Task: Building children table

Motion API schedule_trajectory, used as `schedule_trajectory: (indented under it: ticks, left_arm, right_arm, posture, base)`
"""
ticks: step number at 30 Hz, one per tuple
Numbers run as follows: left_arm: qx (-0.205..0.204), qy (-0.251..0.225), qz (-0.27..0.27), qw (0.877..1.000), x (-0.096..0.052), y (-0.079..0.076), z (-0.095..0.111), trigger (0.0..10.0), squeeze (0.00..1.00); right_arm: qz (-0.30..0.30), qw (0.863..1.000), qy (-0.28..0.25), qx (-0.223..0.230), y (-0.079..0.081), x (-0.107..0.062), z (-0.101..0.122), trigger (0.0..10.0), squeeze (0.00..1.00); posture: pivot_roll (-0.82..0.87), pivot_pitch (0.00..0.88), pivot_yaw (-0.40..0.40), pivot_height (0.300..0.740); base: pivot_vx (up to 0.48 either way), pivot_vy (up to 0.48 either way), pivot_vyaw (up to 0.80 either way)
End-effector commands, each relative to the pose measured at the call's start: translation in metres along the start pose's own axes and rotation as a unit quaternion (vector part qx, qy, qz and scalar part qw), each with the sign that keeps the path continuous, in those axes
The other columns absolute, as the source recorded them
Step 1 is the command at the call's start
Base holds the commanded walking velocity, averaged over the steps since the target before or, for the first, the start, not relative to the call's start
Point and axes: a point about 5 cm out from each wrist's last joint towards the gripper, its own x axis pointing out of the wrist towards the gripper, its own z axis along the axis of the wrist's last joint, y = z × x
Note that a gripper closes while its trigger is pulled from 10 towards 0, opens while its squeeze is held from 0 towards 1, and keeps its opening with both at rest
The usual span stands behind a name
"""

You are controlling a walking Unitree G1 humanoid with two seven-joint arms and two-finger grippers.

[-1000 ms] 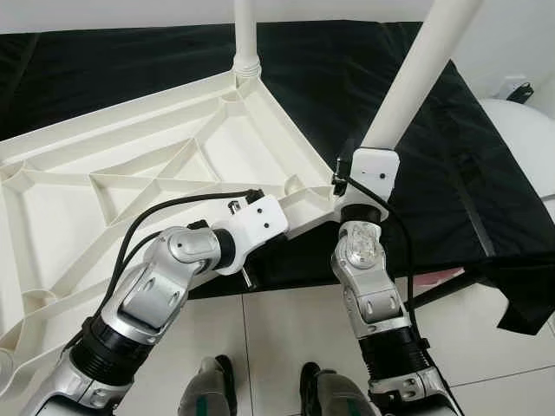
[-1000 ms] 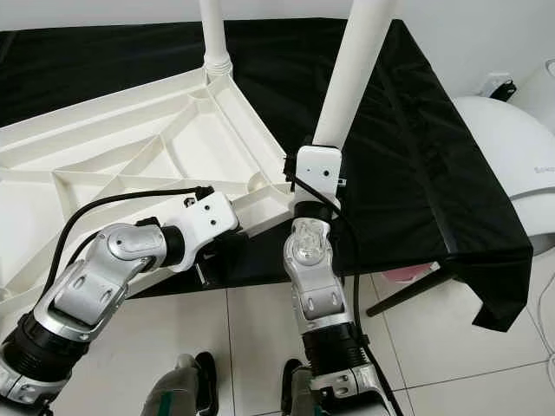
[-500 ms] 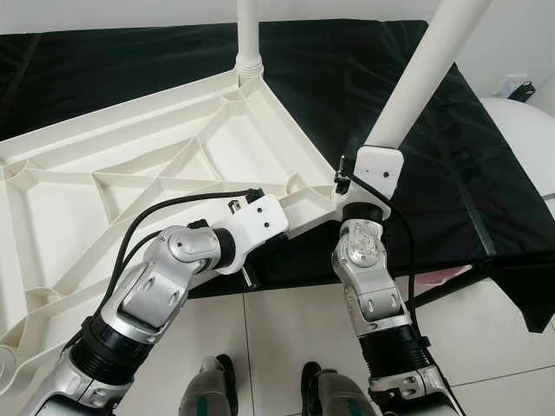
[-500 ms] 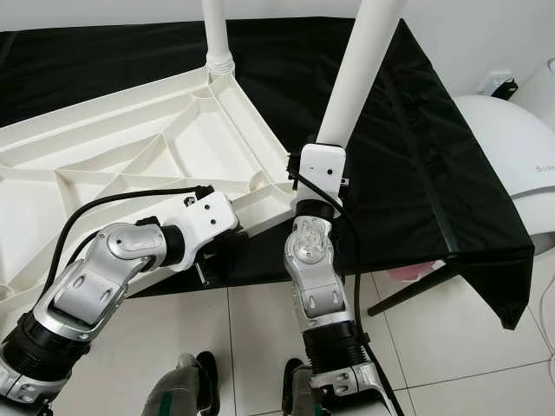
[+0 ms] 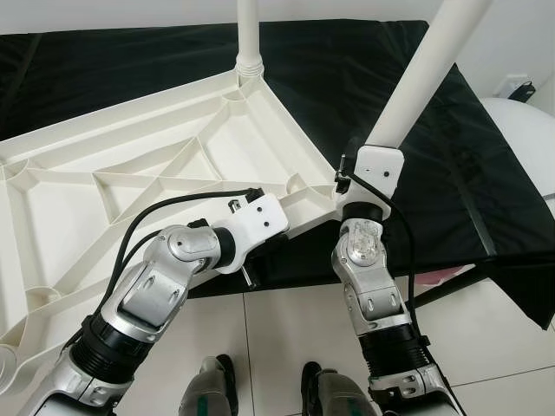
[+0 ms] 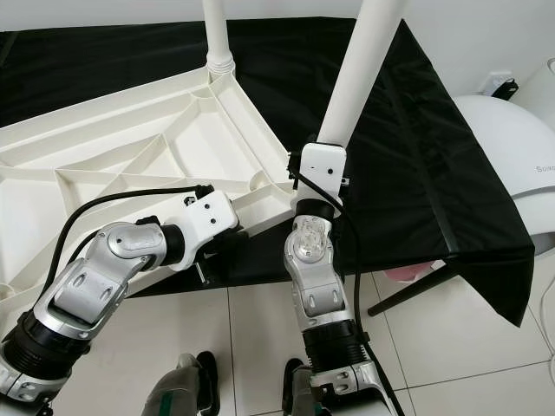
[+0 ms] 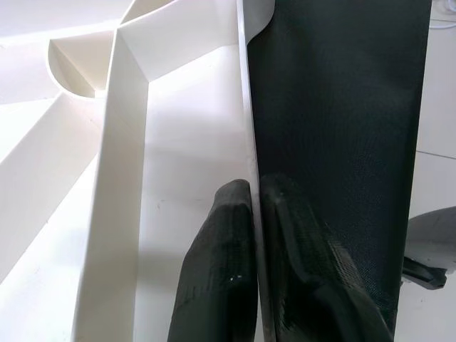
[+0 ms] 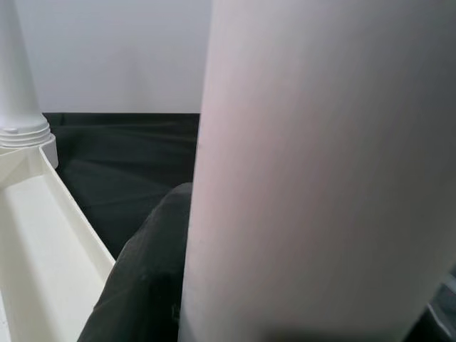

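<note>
— One top [image 5: 130, 173] lies upside down on the black cloth [image 6: 416, 156], ribs up, one leg [image 5: 248, 35] already standing in its far corner socket. Where do things stand?

— The left gripper [image 7: 255, 235] is clamped on the top's near rim, one finger on each side of the thin wall. The right gripper [image 8: 153, 285] is closed around the second leg [image 5: 421, 74], which stands upright at the near corner socket [image 5: 299, 185] and is not seated yet, as far as I can judge.

— How to do it well?

— Keep the leg upright, so its end meets the socket squarely. Then press straight down. Keep the left pinch firm so the top cannot slide on the cloth. A tilted push would likely jam.
</note>
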Motion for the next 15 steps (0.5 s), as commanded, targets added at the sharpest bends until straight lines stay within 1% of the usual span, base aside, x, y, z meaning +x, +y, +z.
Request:
schedule_trajectory:
  ticks: [1,8,15]
  left_arm:
    - [-0.001,0.028,0.026,0.999,-0.0055,0.0090,-0.0084,10.0,0.00]
    - [0.000,0.028,0.026,0.999,-0.0060,0.0096,-0.0085,10.0,0.00]
    - [0.000,0.028,0.025,0.999,-0.0061,0.0097,-0.0083,10.0,0.00]
  right_arm:
    - [-0.091,0.993,0.069,-0.025,-0.0338,-0.0014,-0.0293,10.0,0.00]
    - [-0.103,0.992,0.065,-0.033,-0.0365,-0.0013,-0.0289,10.0,0.00]
    - [-0.102,0.992,0.068,-0.032,-0.0353,-0.0017,-0.0297,10.0,0.00]
  posture:
    - [-0.09,0.244,0.002,0.740]
    - [-0.08,0.245,0.006,0.740]
    - [-0.08,0.244,0.006,0.740]
  base:
    - [0.000,0.000,0.00]
    - [0.000,0.000,0.00]
    - [0.000,0.000,0.00]
